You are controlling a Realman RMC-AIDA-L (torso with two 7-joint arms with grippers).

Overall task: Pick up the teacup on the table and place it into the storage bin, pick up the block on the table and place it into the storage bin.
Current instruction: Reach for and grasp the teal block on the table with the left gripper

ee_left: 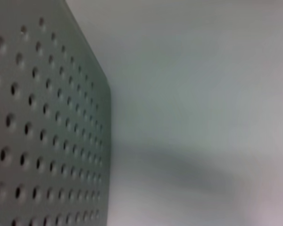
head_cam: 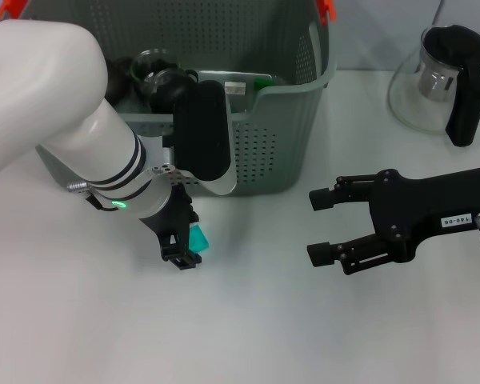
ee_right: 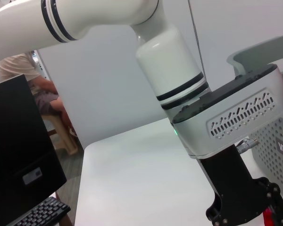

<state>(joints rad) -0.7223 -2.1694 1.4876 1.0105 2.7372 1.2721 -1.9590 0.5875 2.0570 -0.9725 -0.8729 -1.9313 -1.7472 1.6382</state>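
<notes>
Left claw (head_cam: 184,250) was down on the white surface (head_cam: 248,328), just in front of the near wall of the large grey-green perforated plastic storage bin (head_cam: 272,152). A small teal block (head_cam: 198,238) sat between its black fingers, resting on or just above the surface; the claw was still partly open around it, not yet clenched.

Inside the bin, near the far left corner, a clear glass teacup (head_cam: 154,68) was visible, partly blocked by the arm. Judged: step 1 of 2, the teacup, done. Step 2, the block, under way: grasp, lift and carry over the rim not yet done.

Right claw (head_cam: 324,226) hovered over the surface to the right of the bin, fingers spread and released, holding nothing; seemed idle.

A glass teapot with a black handle (head_cam: 444,76) stood at the far right, well apart from the work.

Left wrist view gave only the bin's perforated wall (ee_left: 42,136) close up and bare surface. Right wrist view showed the left arm's claw beside the bin.
</notes>
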